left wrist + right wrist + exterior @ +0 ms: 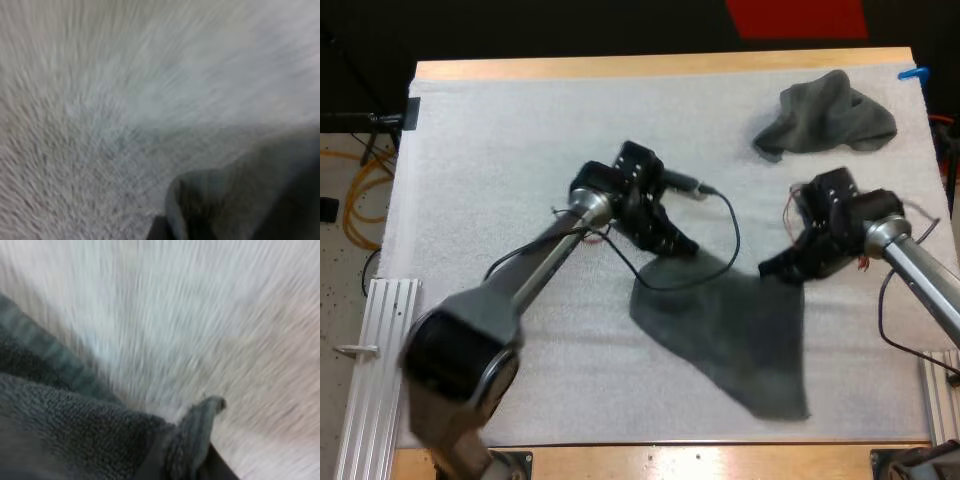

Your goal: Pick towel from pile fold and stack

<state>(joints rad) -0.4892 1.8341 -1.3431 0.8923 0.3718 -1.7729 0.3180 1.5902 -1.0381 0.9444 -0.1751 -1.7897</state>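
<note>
The left gripper is clamped on one far corner of the spread towel, and the right gripper pinches the other. The cloth lies nearward of both. Beyond the right gripper, well apart, a crumpled towel sits on the white mat.

The wooden counter shows as a bare strip along its 12 o'clock side and another along 6 o'clock. A white mat covers nearly all the rest. Two dark grey-green towels lie on the mat, well apart. The crumpled towel sits bunched toward 1 o'clock, near the mat's far right corner. The spread towel lies mostly flat toward 5 o'clock, its lowest corner close to the mat's near edge.
</note>
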